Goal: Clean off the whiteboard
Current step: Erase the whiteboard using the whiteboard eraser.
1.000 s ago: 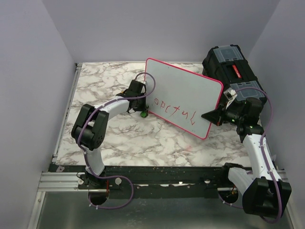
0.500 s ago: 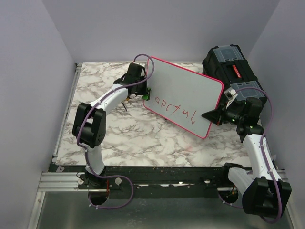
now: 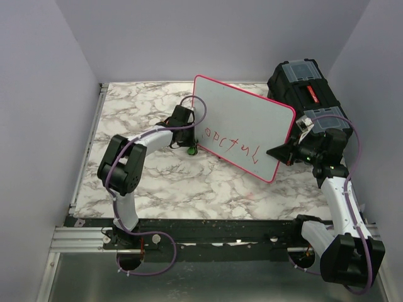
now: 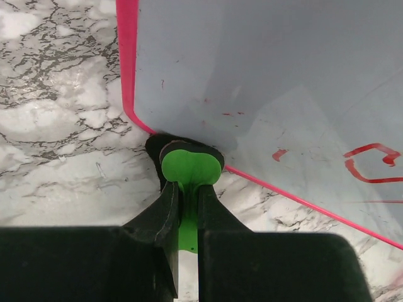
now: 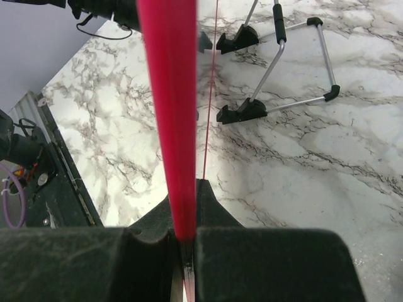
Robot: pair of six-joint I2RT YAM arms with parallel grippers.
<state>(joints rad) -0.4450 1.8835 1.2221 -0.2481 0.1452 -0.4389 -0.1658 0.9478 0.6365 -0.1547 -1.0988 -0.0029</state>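
**Board held on edge, eraser at its lower corner**

The whiteboard [image 3: 242,123] stands tilted on the marble table [image 3: 145,182], toward the right rear. Its written face is turned to my left arm. Red lettering [image 3: 232,145] runs along the lower part of that face, and the upper part is blank.

My right gripper [image 3: 275,151] is clamped on the board's near right edge. In the right wrist view the pink-red rim [image 5: 169,94] runs straight down between the fingers [image 5: 145,251], which press on it from both sides. Past the rim a wire stand [image 5: 277,56] with black feet rests on the marble.

My left gripper [image 3: 187,142] is closed on a green eraser [image 3: 191,150]. In the left wrist view the green eraser [image 4: 191,165] sits pinched between the two fingers [image 4: 157,220], with a black pad just behind it. It lies at the board's lower left corner, at the pink rim; I cannot tell whether it actually touches. The nearest red letters [image 4: 368,165] are well off to its right.

A black toolbox [image 3: 302,85] stands behind the board, at the table's right rear corner.
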